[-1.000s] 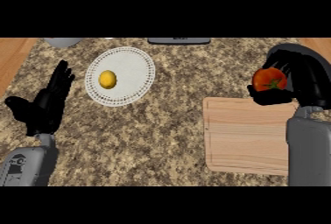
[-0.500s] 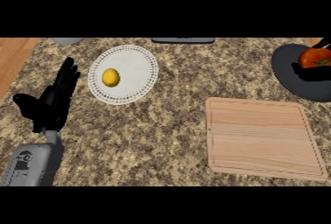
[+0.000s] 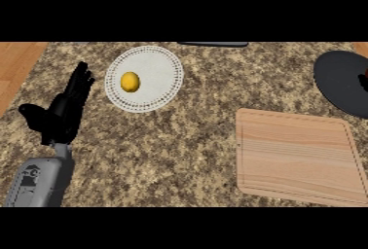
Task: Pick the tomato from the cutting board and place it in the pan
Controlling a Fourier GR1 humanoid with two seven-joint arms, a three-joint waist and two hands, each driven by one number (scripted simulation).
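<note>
Board: the cutting board lies nearest, right of centre, and its top is bare — no tomato on it, so the pick looks done.
Left hand: the left hand rests at the left of the view, fingers straight and pointing up the counter, thumb out to the side; it holds nothing and touches nothing but air.
Counter: speckled stone between hand and board.
Plate: a white plate sits just beyond the left hand, with a small yellow thing on it — not part of this job.
Pan: the dark pan is far right, cut by the view's edge, well apart from the plate.
Tomato: a sliver of red at the right edge by the pan may be it — I can't tell for sure.
Right hand: out of sight, so its fingers can't be judged.
Left to do: setting the tomato down in the pan and letting go.
</note>
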